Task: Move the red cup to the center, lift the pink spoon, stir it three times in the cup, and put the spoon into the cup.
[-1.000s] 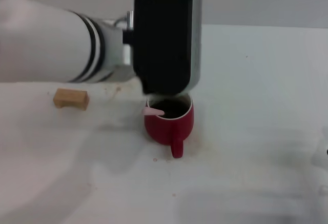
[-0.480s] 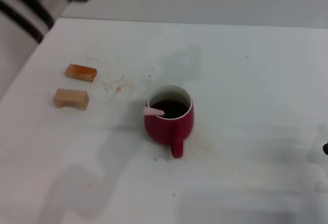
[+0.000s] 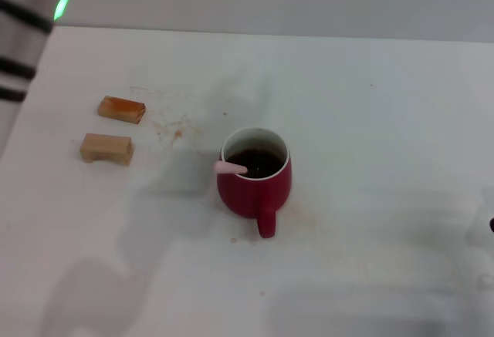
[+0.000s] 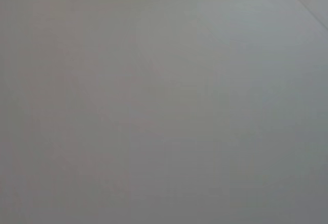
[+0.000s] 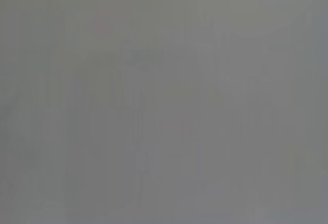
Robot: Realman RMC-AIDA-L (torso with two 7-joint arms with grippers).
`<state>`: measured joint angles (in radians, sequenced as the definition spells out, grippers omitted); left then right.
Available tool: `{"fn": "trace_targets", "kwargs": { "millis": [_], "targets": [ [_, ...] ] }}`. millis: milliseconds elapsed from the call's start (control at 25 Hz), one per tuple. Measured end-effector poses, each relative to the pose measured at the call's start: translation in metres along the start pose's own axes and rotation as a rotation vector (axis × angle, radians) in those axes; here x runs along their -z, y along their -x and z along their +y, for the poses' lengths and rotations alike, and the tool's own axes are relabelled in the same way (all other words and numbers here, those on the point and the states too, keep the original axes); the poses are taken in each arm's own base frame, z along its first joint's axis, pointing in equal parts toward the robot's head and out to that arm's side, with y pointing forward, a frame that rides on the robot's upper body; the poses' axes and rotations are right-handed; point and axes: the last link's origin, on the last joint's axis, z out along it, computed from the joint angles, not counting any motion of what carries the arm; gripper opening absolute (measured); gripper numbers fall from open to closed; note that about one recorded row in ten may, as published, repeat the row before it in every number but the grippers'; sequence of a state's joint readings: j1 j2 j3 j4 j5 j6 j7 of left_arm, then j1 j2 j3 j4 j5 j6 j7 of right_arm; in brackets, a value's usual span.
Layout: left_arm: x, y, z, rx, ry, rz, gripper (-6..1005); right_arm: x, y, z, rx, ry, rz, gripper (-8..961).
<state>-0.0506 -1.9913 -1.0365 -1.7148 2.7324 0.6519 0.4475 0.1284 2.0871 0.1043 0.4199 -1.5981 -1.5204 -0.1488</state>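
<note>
The red cup (image 3: 255, 185) stands near the middle of the white table (image 3: 386, 121) in the head view, handle toward the front, dark liquid inside. The pink spoon (image 3: 230, 168) rests in the cup, its pale pink handle end sticking out over the left rim; its bowl is hidden in the liquid. Part of my left arm (image 3: 23, 21) shows at the far upper left corner, with no gripper in sight. Neither gripper appears in any view; both wrist views show only plain grey surface.
Two tan blocks lie at the left of the table: one with an orange top (image 3: 121, 109) and a plain one (image 3: 106, 149) in front of it. Small brown stains (image 3: 174, 129) mark the table between the blocks and the cup.
My left arm and gripper, which hung over the cup a second ago, have pulled away up and to the left, mostly out of the head view. Cup and spoon have not moved.
</note>
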Motion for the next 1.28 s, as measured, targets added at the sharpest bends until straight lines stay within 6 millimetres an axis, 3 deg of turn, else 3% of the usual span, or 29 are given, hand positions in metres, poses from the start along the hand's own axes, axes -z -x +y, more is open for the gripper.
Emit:
{"fn": "trace_targets", "kwargs": {
  "millis": [40, 280, 480, 720, 920, 1280],
  "targets": [
    [0.005, 0.004, -0.004, 0.030, -0.010, 0.006, 312, 0.000, 0.000, 0.000, 0.001, -0.001, -0.002, -1],
    [0.049, 0.060, -0.031, 0.051, -0.109, -0.028, 480, -0.001, 0.001, -0.002, 0.007, -0.005, -0.010, -1],
    [0.092, 0.118, -0.060, 0.130, -0.204, -0.191, 496, -0.003, 0.002, -0.003, 0.010, -0.005, -0.017, 0],
    [0.144, 0.173, -0.089, 0.095, -0.281, -0.394, 631, -0.006, 0.004, 0.000, 0.008, 0.011, -0.027, 0],
    [0.168, 0.194, -0.095, 0.054, -0.284, -0.512, 726, -0.007, 0.004, 0.000, 0.015, 0.012, -0.028, 0],
    [0.179, 0.201, -0.091, 0.038, -0.265, -0.566, 856, -0.007, 0.009, -0.002, 0.022, 0.008, -0.063, 0]
  ]
}}
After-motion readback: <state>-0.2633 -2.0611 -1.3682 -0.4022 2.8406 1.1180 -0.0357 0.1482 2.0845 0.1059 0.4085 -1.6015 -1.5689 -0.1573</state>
